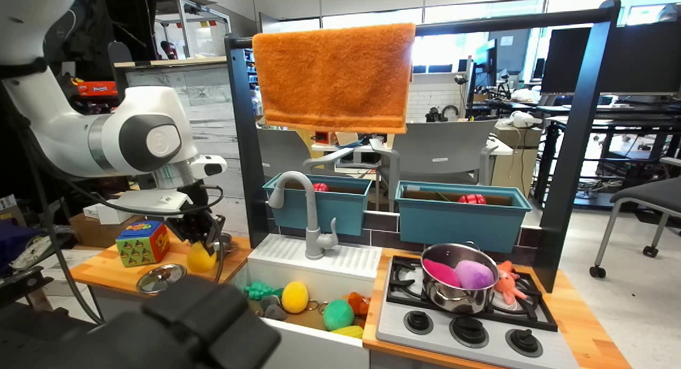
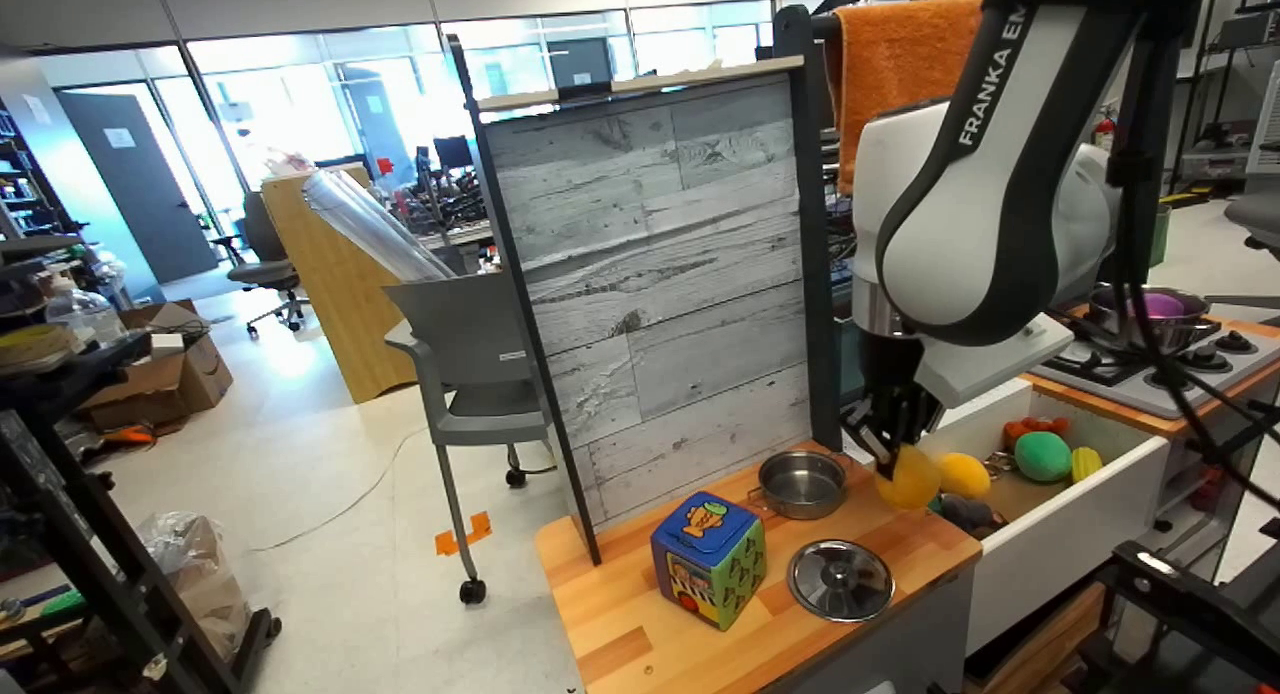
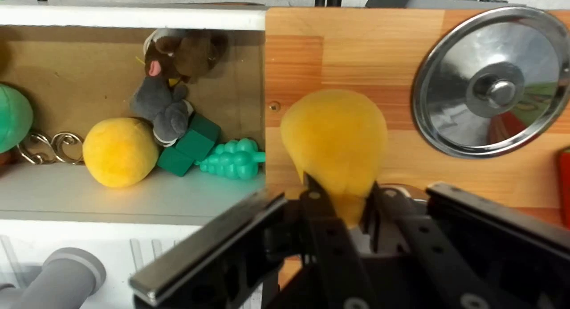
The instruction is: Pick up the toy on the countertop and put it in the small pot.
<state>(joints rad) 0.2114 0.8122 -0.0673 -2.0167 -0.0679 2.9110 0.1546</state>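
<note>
Wrist view: clamping the toy (image 3: 336, 135) between the two fingers (image 3: 331, 242) of the gripper (image 3: 346, 191), pressing near its narrower end and pointing its broad, somewhat blurred end outward. Holding it over the wooden countertop (image 3: 365, 55), near the edge of the sink (image 3: 133, 17); being unable to tell any contact with the wood beneath. Spotting a shiny lid (image 3: 494, 84) lying flat, knob up, near the toy. Going by an exterior view, seeing the small pot (image 2: 802, 484) standing upright on the countertop, open at the top, near the toy yet apart from it. Making out a multicoloured cube (image 2: 710, 564) sitting on the wood near the lid. Looking into the sink, finding a yellow ball (image 3: 120, 152) lying beside a grey plush animal (image 3: 156, 99), plus a brown plush animal (image 3: 191, 55), green blocks (image 3: 196, 142) and a green bumpy toy (image 3: 234, 160). Noticing a grey tap (image 1: 314, 220) rising behind the sink in an exterior view. Turning to the stove (image 1: 440, 326), seeing a larger steel pot (image 1: 460, 300) standing on it, containing a pink plush (image 1: 439, 272) and a lilac plush (image 1: 473, 274), and a coral plush (image 1: 509, 285) lying just beside. Looking farther back, seeing teal planters (image 1: 460, 220) sitting below a black rail (image 1: 505, 22), an orange towel (image 1: 335, 82) draping over that rail, and grey chairs (image 1: 444, 151) standing beyond.
</note>
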